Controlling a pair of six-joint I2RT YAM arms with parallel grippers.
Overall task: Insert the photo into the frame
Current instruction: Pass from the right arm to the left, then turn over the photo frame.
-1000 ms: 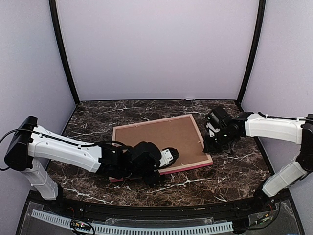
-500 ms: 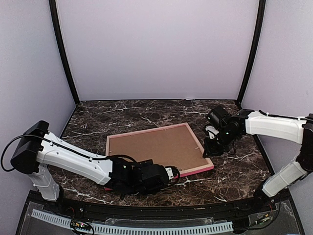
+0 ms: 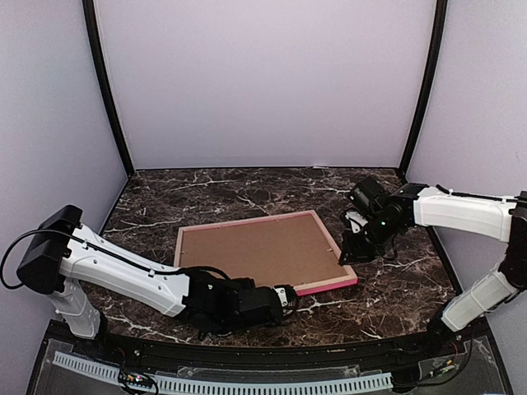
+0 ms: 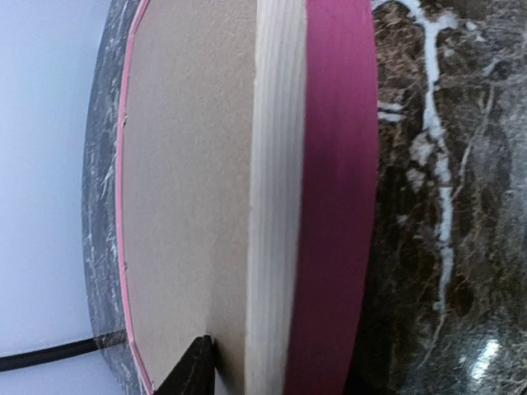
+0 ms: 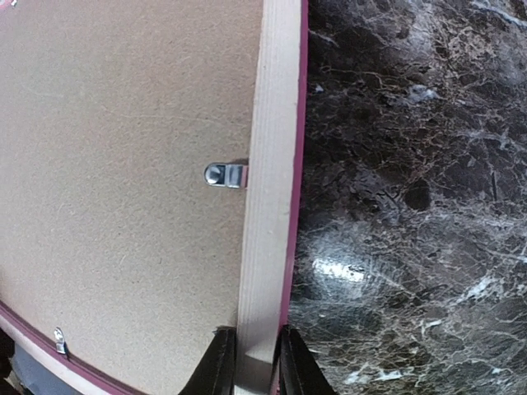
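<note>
The frame [image 3: 325,286] lies back-up on the marble table, pink edges outward, with a brown backing panel [image 3: 255,247] filling it. The photo is hidden. My left gripper [image 3: 288,298] is low at the frame's near edge. In the left wrist view one dark finger [image 4: 196,370] rests on the backing beside the pale wood rail [image 4: 276,164]; the other finger does not show. My right gripper [image 3: 350,251] is at the frame's right rail. Its fingers [image 5: 216,366] press both sides of that rail [image 5: 272,123].
A small metal clip [image 5: 226,174] holds the backing panel [image 5: 115,164] against the right rail, and another sits at the lower left corner [image 5: 58,337]. Dark marble table [image 3: 395,280] surrounds the frame. Pale walls and black posts close in the back and sides.
The frame has swung so its left end sits further left and nearer. My left gripper has slid off the backing to the near edge, and its jaws have narrowed. The right gripper has barely moved.
</note>
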